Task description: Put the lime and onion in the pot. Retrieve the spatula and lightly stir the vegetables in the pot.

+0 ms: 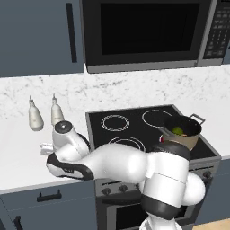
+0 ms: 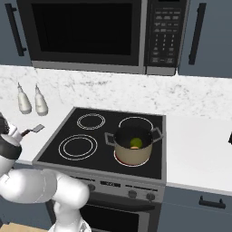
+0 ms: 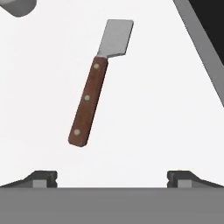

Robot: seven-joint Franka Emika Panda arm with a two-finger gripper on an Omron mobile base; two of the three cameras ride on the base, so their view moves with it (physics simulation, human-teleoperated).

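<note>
The pot (image 2: 132, 147) sits on the stove's front right burner with the lime (image 2: 135, 143) visible inside; what is likely the onion shows beside it, so that step looks done or nearly so. The arm reaches left over the counter (image 3: 175, 109), where the spatula (image 3: 96, 85) lies flat, untouched, blade pointing away from the hand. The gripper (image 3: 112, 177) hovers above it, jaws spread wide and holding nothing, so pickup and stirring remain.
</note>
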